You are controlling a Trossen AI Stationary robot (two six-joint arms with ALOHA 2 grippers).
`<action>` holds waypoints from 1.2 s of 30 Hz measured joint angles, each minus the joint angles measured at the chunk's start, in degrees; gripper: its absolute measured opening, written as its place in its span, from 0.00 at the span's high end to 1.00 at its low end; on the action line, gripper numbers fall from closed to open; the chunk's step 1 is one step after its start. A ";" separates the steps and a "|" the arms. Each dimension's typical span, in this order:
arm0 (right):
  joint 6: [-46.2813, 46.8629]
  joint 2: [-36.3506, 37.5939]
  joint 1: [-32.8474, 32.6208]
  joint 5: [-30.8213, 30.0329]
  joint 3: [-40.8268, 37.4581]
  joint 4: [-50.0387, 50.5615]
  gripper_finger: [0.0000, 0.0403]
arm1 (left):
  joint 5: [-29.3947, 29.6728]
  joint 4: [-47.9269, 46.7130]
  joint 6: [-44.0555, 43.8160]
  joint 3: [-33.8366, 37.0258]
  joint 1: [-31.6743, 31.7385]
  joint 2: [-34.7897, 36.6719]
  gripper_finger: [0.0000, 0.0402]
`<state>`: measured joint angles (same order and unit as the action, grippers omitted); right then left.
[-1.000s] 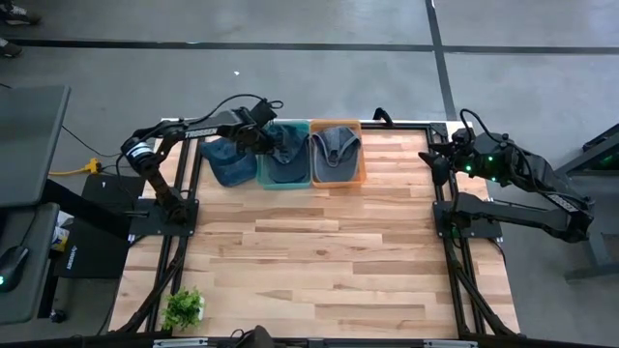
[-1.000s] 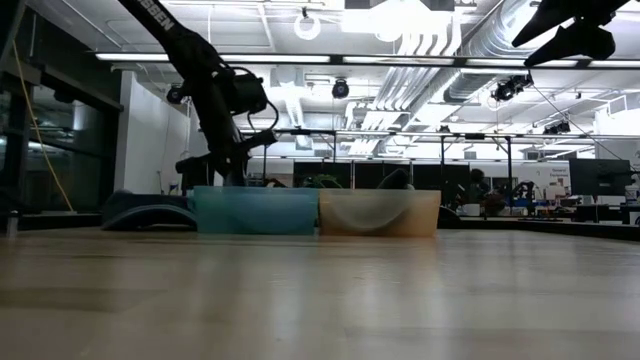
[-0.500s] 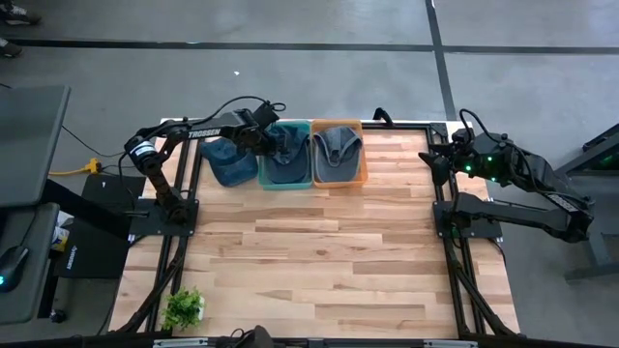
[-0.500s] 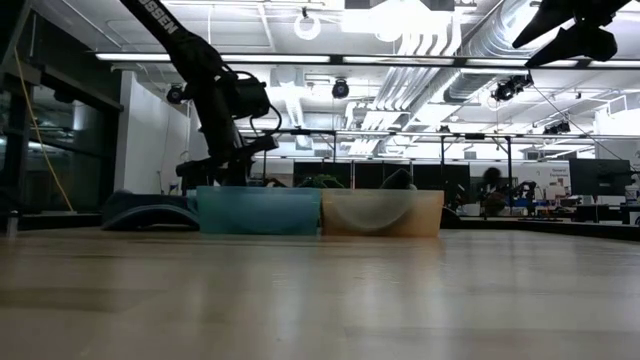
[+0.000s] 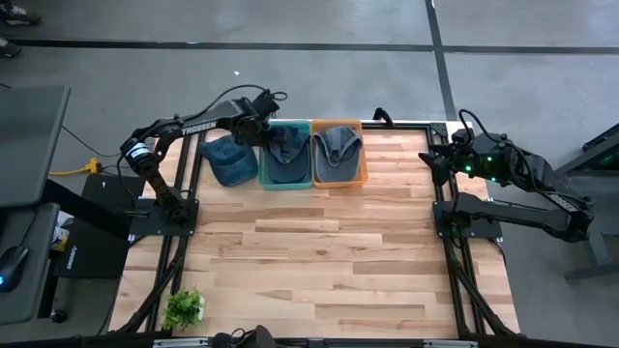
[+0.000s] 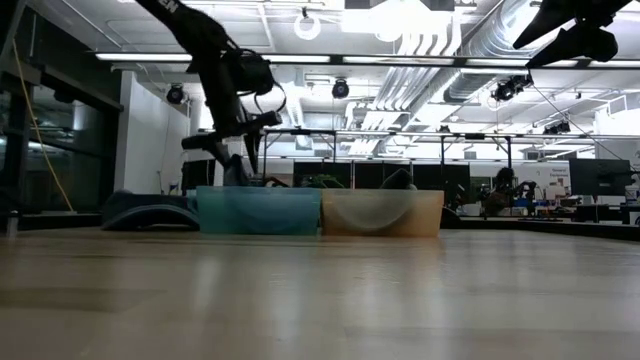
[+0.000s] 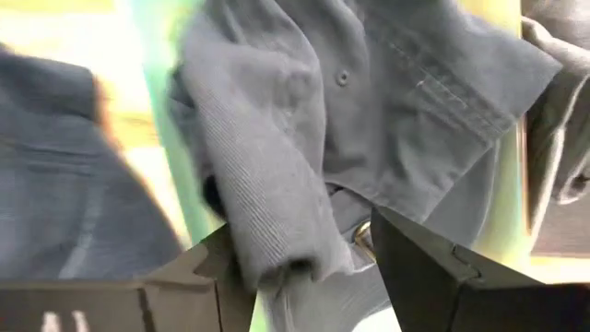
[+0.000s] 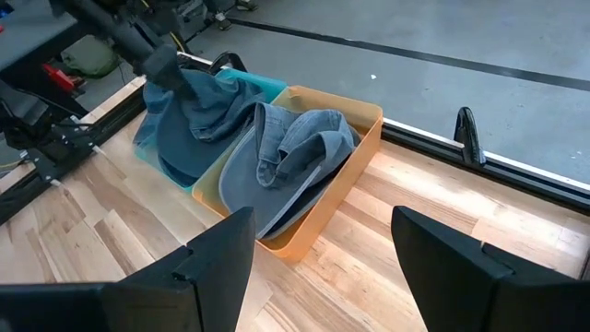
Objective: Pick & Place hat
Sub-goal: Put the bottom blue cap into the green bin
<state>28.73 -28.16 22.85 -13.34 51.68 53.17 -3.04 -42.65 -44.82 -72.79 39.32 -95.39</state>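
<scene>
Because the job is to put hats into bins, three blue hats sit in a row along the far edge of the wooden table (image 5: 319, 242). Farthest left, a loose blue cap (image 5: 228, 159) lies flat on the table, just beside the teal bin (image 5: 263, 179), so it likely waits its turn. Next, a denim hat (image 5: 284, 155) is slumped inside the teal bin, crumpled up as if it was just dropped.

Right over that bin hangs the left gripper (image 5: 259, 129). Its fingers are spread apart with nothing between them, and in the low view it is up above the bin's rim. From its own camera, the crumpled hat fills the view just past the dark fingers (image 7: 433, 267). I think it let go here so the hat would land in the bin.

Touching the teal bin is the orange bin (image 5: 359, 179), and another denim cap (image 8: 295, 157) leans inside it.

Far off at the right edge, the right gripper (image 5: 432, 161) waits with its fingers apart, holding nothing.
</scene>
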 joint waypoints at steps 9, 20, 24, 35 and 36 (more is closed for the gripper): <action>0.00 0.00 0.00 0.41 0.00 0.70 0.38 | 9.10 -12.32 2.34 -10.32 -0.10 0.00 0.52; -0.02 0.00 0.00 0.42 -0.02 1.07 0.38 | 10.88 -16.18 7.49 -11.75 -2.68 -0.02 0.95; 0.00 0.00 0.02 0.42 0.00 1.05 0.38 | 13.41 -16.52 7.55 -11.75 -3.86 -0.02 0.97; 0.87 0.00 0.00 0.44 0.00 1.09 0.38 | 17.43 -18.02 7.30 -11.73 -3.73 -0.02 1.00; 0.87 0.00 0.01 0.44 0.00 1.09 0.38 | 17.60 -17.67 7.30 -11.52 -3.73 -0.02 1.00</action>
<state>29.61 -28.16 22.86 -12.91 51.68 54.26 14.56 -60.32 -37.52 -84.30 35.59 -95.42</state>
